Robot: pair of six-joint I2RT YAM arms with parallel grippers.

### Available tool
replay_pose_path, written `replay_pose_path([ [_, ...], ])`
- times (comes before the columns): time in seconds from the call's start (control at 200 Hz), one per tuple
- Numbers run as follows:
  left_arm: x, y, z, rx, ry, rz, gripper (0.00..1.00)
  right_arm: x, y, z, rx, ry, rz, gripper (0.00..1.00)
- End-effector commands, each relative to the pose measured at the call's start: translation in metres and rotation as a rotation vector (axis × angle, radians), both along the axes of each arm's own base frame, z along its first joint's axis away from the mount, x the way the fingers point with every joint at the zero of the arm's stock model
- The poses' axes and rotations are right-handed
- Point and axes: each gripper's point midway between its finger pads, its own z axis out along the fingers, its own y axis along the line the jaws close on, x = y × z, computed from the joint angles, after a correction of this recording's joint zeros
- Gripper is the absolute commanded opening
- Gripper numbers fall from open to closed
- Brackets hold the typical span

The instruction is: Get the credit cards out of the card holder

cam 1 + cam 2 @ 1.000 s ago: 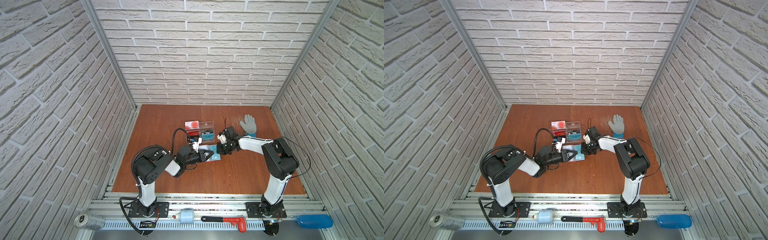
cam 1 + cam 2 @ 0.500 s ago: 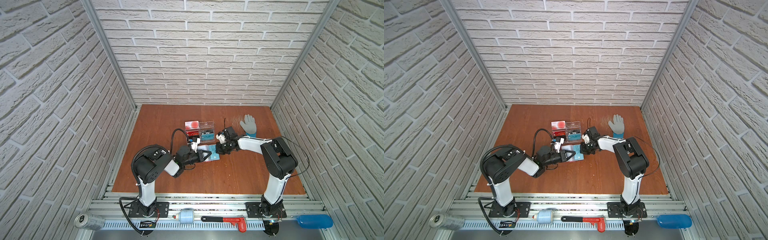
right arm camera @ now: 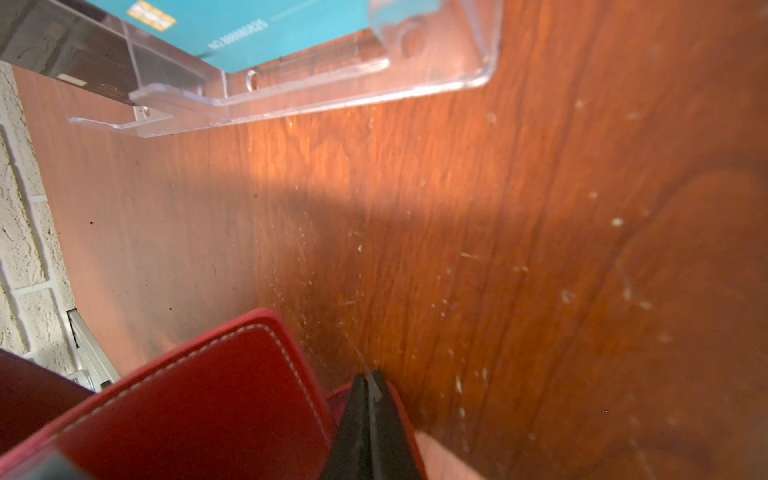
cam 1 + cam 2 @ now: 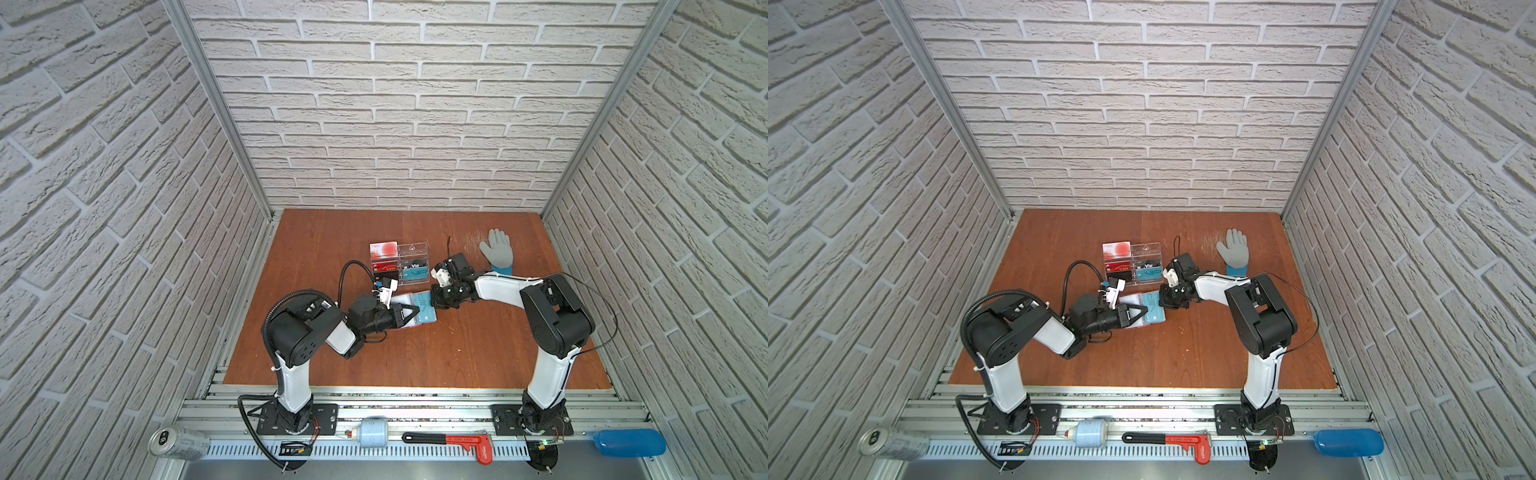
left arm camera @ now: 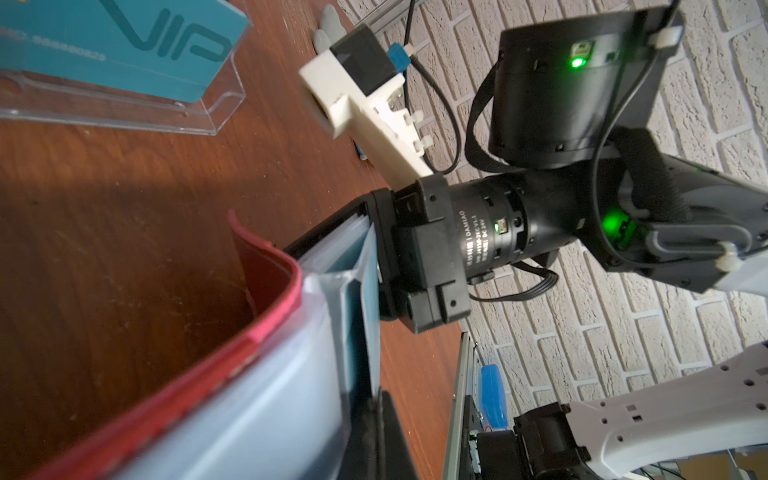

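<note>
The red card holder (image 4: 400, 300) (image 4: 1130, 300) lies open mid-table in both top views, pale blue inside, with a teal credit card (image 4: 427, 312) (image 4: 1154, 313) showing at its right end. My left gripper (image 4: 417, 309) (image 4: 1145, 309) reaches over it from the left. In the left wrist view the left gripper (image 5: 376, 415) is shut on the thin teal edge of a credit card (image 5: 370, 316) standing out of the holder (image 5: 266, 299). My right gripper (image 4: 435, 299) (image 3: 368, 386) is shut on the holder's red edge (image 3: 208, 395).
A clear acrylic stand (image 4: 399, 264) (image 3: 332, 91) with VIP cards sits just behind the holder. A grey glove (image 4: 496, 251) lies at the back right. A can (image 4: 178, 442), a red-handled tool (image 4: 457, 440) and a blue object (image 4: 629, 442) rest on the front rail.
My left gripper's jaws have closed on the card's edge. The right gripper has kept its hold on the holder and both arms have barely moved.
</note>
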Motion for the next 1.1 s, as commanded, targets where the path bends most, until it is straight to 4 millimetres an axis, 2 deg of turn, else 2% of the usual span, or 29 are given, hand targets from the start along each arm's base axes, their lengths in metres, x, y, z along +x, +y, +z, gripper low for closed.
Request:
replay_pose_path([
  [0.0,-0.001,-0.001,0.026,-0.067,-0.113,-0.025,0.01,-0.03,-0.015,-0.045,-0.133,0.121,-0.004,0.06],
  [0.165,0.002,0.006,0.02,-0.052,-0.099,-0.003,0.02,-0.029,-0.015,-0.045,-0.133,0.123,-0.004,0.06],
  [0.18,0.003,0.007,0.019,-0.049,-0.096,0.002,0.02,-0.033,-0.016,-0.053,-0.143,0.145,-0.003,0.06],
  [0.21,0.003,0.008,0.018,-0.046,-0.093,0.005,0.02,-0.033,-0.016,-0.055,-0.145,0.149,-0.003,0.06],
  [0.555,0.01,0.025,0.0,-0.002,-0.048,0.07,0.04,-0.033,-0.018,-0.055,-0.157,0.143,-0.002,0.06],
  [0.605,0.011,0.028,-0.004,0.012,-0.038,0.086,0.0,-0.033,-0.018,-0.054,-0.156,0.143,-0.002,0.06],
  [0.715,0.011,0.033,-0.006,0.012,-0.032,0.101,0.0,-0.034,-0.018,-0.052,-0.155,0.137,0.002,0.06],
  [0.735,0.012,0.034,-0.008,0.013,-0.028,0.105,0.0,-0.029,-0.016,-0.041,-0.138,0.106,0.001,0.06],
  [0.78,0.013,0.034,-0.008,0.012,-0.025,0.106,0.0,-0.029,-0.014,-0.034,-0.12,0.087,0.004,0.06],
  [0.995,0.018,0.032,-0.013,0.038,-0.004,0.094,0.0,-0.03,-0.02,-0.014,-0.131,0.029,0.003,0.15],
  [1.095,0.021,0.032,-0.02,0.093,0.014,0.097,0.0,-0.032,-0.023,-0.008,-0.136,0.014,0.001,0.16],
])
